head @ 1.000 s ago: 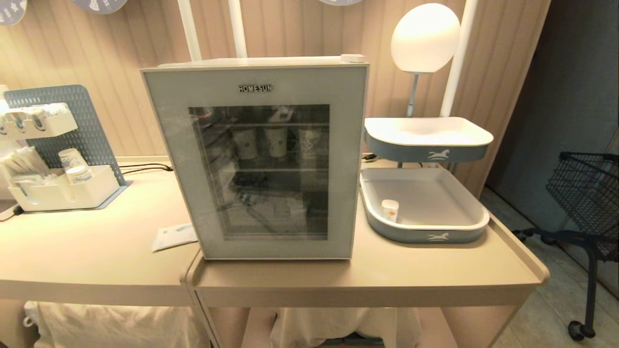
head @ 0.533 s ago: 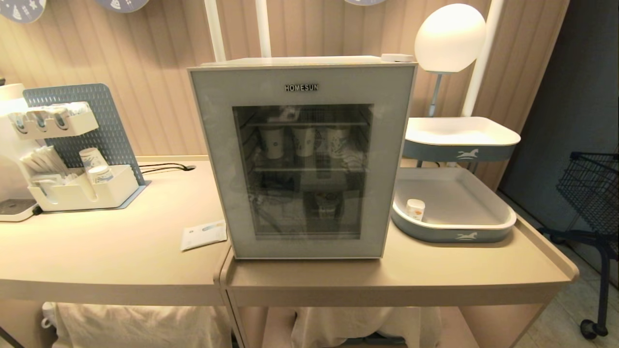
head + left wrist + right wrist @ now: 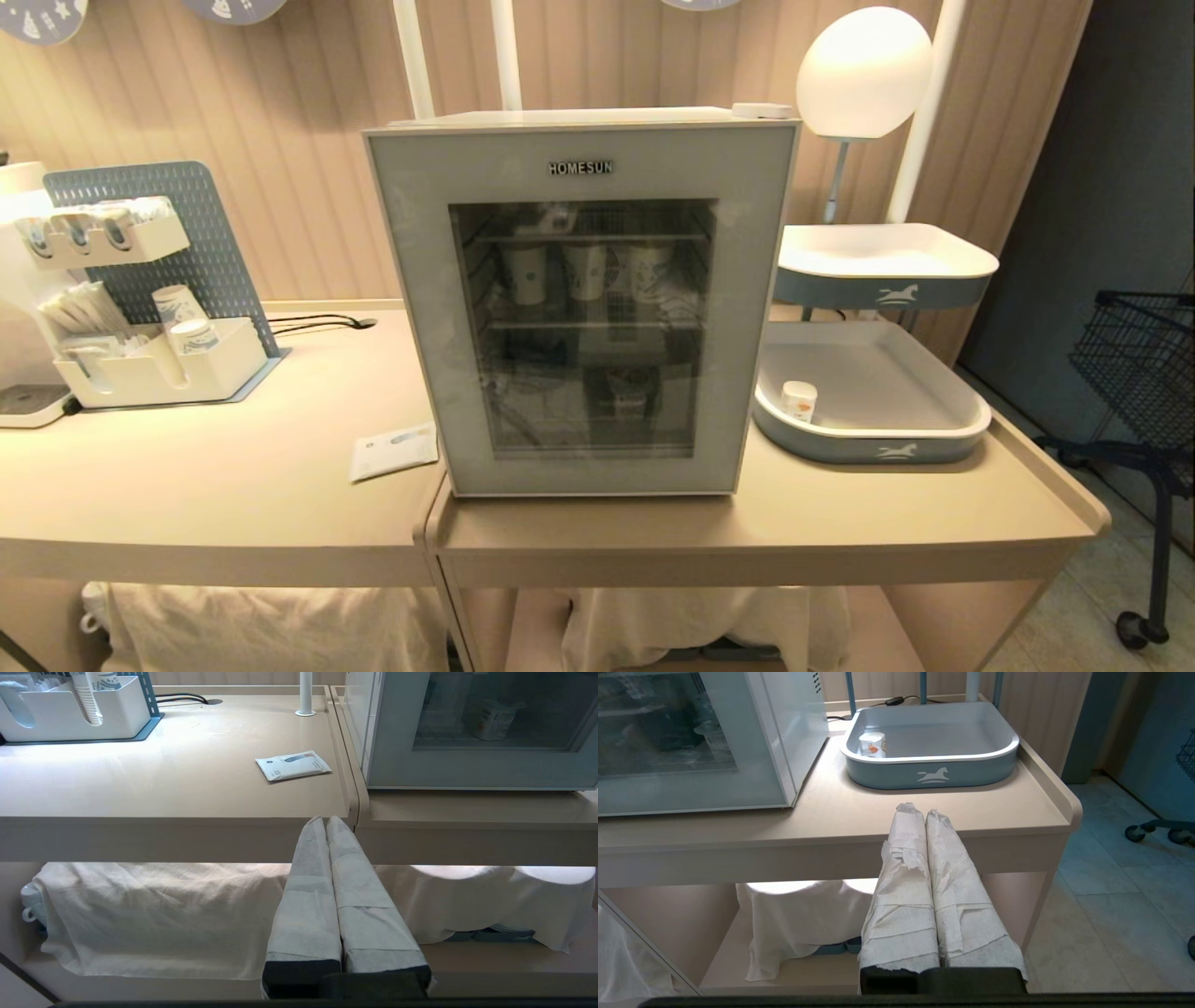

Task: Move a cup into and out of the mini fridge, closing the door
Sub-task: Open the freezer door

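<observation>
The mini fridge point(image 3: 579, 119) stands mid-table with its door point(image 3: 411, 308) shut. Through the dark glass a small white wide-rimmed pot, the cup point(image 3: 627, 392) point(image 3: 490, 716), shows dimly on the lower wire shelf. Taller paper cups point(image 3: 585, 271) stand on the upper shelf. Neither arm is in the head view. My left gripper point(image 3: 325, 819), wrapped in white, is shut and empty, low before the table's front edge, left of the fridge. My right gripper point(image 3: 920, 809) is likewise shut and empty, low before the table edge, in front of the blue-grey tray point(image 3: 931, 777).
A small white pot with an orange spot point(image 3: 799, 399) stands in the lower tray point(image 3: 878, 453) to the right of the fridge, under an upper tray point(image 3: 887, 280) and lamp point(image 3: 864, 61). An organiser with paper cups point(image 3: 159, 364) and a white packet point(image 3: 394, 451) lie left. A wire cart point(image 3: 1134, 364) stands far right.
The whole scene shifted to the right in the head view early in the second, so the camera turned; since then it is almost still. Nothing on the table has moved.
</observation>
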